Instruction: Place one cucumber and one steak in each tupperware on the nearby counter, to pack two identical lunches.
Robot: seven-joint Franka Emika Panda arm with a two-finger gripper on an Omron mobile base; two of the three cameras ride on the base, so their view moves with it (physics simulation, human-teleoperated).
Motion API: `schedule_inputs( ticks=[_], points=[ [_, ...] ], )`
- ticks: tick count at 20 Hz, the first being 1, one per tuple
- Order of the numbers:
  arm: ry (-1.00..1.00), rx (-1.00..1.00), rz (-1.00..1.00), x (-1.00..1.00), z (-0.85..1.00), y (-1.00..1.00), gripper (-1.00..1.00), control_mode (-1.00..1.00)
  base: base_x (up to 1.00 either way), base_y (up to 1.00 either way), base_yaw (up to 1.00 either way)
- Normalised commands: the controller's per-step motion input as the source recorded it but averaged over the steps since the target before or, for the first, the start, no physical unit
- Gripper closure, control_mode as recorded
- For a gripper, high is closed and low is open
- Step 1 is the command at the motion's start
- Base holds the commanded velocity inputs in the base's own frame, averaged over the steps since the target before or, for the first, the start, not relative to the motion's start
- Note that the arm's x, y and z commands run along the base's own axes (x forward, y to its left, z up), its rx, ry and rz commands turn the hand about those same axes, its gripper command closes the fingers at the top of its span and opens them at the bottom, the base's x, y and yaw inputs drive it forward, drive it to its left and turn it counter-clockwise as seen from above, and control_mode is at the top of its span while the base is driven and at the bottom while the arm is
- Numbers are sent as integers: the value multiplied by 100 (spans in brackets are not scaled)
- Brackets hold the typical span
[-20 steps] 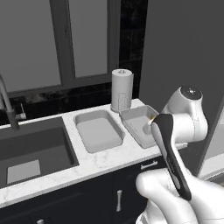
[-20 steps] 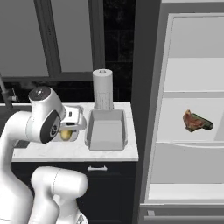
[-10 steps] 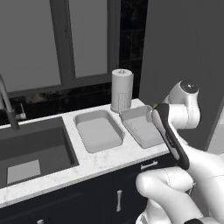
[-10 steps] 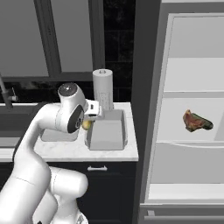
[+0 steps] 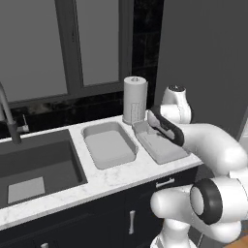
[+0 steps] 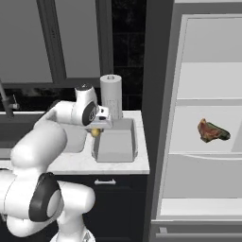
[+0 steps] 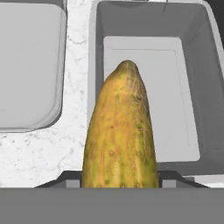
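Carrying the yellowish cucumber (image 7: 119, 135) clamped in the gripper (image 6: 97, 126) above the right tupperware (image 7: 153, 100), I would centre it over the empty floor and lower before releasing, so it cannot roll onto the counter (image 7: 48, 148).

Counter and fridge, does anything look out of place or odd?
One oddity: a raw steak lies bare on a shelf of the open fridge. On the counter, both tupperware containers sit level and empty.
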Motion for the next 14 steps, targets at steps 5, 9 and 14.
schedule_inputs(
  ticks=[5,9,14],
  points=[
    [27,0,7,66,-60,-8,100,-100,0,0,0],
    [-4,0,5,45,-41,-10,100,-100,0,0,0],
    [-7,0,5,76,-75,0,100,-100,0,0,0]
  ],
)
